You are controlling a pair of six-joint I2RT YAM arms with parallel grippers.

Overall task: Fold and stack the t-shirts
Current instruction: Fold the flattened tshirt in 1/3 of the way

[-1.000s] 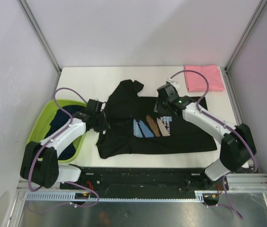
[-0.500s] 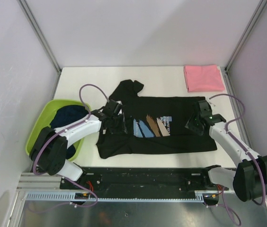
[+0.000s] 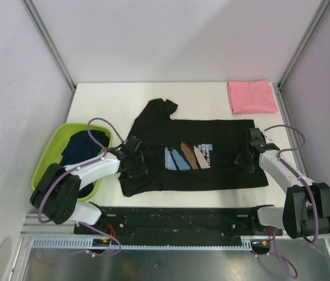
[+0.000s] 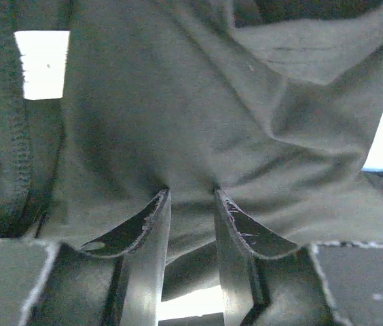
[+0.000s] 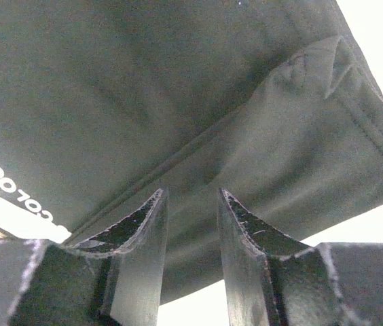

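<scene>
A black t-shirt (image 3: 212, 172) with a blue, brown and white chest print lies spread flat on the table. My left gripper (image 3: 134, 164) presses on its left part; in the left wrist view (image 4: 190, 193) the jaws stand a little apart with wrinkled black cloth (image 4: 178, 115) at the tips. My right gripper (image 3: 248, 158) is down on the shirt's right side; in the right wrist view (image 5: 191, 193) its jaws stand a little apart over a hemmed edge (image 5: 293, 156). A folded pink t-shirt (image 3: 251, 96) lies at the back right. Dark navy t-shirts (image 3: 82, 145) sit in the basin.
A lime-green plastic basin (image 3: 47, 163) stands at the table's left edge, beside the left arm. Grey walls and metal frame posts close the table on three sides. The black base rail (image 3: 176, 216) runs along the near edge.
The left gripper moved a little toward the near edge over the shirt's left part and came down. The right gripper moved from the shirt's upper middle out to its right side and came down.
</scene>
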